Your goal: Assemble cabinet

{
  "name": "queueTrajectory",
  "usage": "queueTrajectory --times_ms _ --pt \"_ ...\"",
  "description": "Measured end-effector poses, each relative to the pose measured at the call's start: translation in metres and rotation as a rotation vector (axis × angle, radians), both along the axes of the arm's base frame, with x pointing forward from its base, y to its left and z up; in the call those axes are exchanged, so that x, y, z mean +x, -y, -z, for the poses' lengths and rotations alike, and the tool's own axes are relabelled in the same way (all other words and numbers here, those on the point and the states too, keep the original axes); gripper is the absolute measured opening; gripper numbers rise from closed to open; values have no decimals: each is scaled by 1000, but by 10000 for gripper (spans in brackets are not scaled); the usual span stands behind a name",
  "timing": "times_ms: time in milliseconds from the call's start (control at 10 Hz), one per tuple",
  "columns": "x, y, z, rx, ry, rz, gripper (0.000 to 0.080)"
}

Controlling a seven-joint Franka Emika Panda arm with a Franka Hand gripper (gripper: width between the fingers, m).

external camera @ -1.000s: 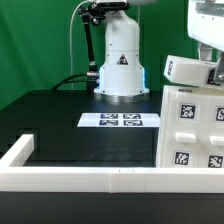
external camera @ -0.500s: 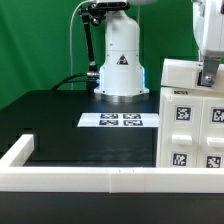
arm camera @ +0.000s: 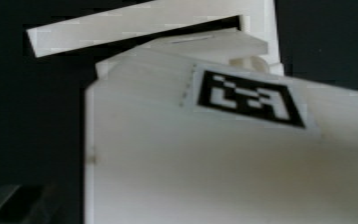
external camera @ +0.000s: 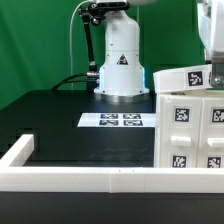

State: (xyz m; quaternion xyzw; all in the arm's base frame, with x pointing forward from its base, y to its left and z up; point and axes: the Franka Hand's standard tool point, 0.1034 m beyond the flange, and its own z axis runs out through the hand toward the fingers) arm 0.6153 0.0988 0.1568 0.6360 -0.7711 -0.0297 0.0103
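The cabinet point(external camera: 190, 130) is a large white box with tag markers, standing at the exterior view's right. A smaller white cabinet piece point(external camera: 178, 78) with a tag on it sits tilted just above the cabinet's top edge. My gripper point(external camera: 213, 66) comes down from the upper right and is open at this piece. In the wrist view the same piece point(arm camera: 194, 150) fills most of the picture with its tag facing the camera. My fingertips are hidden there.
The marker board point(external camera: 120, 121) lies flat on the black table in front of the white robot base point(external camera: 121, 60). A long white rail point(external camera: 90, 180) borders the table's near edge and turns back at the exterior view's left.
The white piece dropped from above the cabinet onto its top, then tipped so that its tagged face shows. My gripper has stayed on it at the right.
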Motion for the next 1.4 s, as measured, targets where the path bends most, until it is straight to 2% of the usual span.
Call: queueTrajectory --times_ms 200,500,900,1100,1300,1400 --pt "1 -1 -4 8 6 -23 799" --pt "2 -4 -24 35 34 -43 797" --pt "1 -6 -23 40 34 -103 797" --pt "3 -13 -23 47 43 -387 797" --pt "3 -14 -22 56 51 -600 797" --pt "6 -14 -25 62 64 -752 797"
